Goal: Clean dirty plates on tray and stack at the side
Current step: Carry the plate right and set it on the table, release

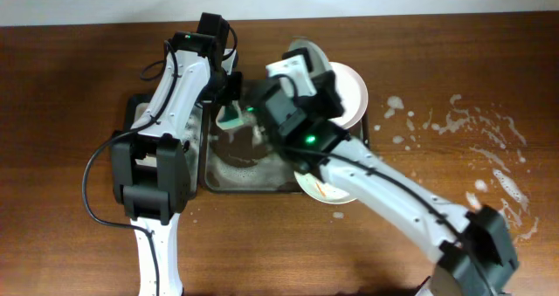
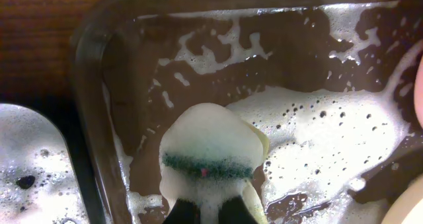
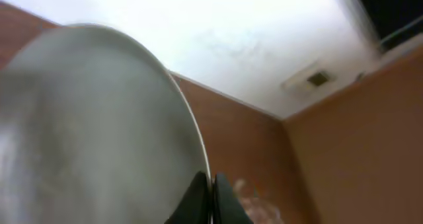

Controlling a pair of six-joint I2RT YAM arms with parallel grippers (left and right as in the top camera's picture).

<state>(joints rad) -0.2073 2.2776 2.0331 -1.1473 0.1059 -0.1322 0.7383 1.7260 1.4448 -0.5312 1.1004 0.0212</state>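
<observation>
Brown wood bench [image 1: 52, 51]: carries everything; all places below are given from the large tray.
Tray [image 1: 240, 169]: dark and low-rimmed, in the middle of the bench, its floor covered in white foam.
Left tool [image 2: 205, 209]: closed tight on a sponge [image 2: 208, 145], pale with a green scrub band, hanging over the tray's foamy floor toward its left wall.
Right tool [image 3: 210, 191]: closed, pinching the rim of a pale grey plate [image 3: 99, 131]. The plate is lifted and tilted above the tray's far right part. Blur hides whether its face is clean.
White plate [image 1: 354, 95]: lies over the tray's far right corner, partly under the right arm.
Streaked plate [image 1: 325, 191]: white with thin orange streaks, at the tray's near right corner, overlapping the rim.
Small tray [image 1: 133, 113]: just left of the tray, mostly hidden under the left arm.
Side patch [image 1: 463, 126]: wood well right of the tray, spattered with foam; no stack of plates shows there.
Progress: early, in my judgement. One plate is in hand with the sponge near it, but carrying the plate away to the side looks like the current step. At least one other plate is visibly dirty, and no plate is stacked yet.
</observation>
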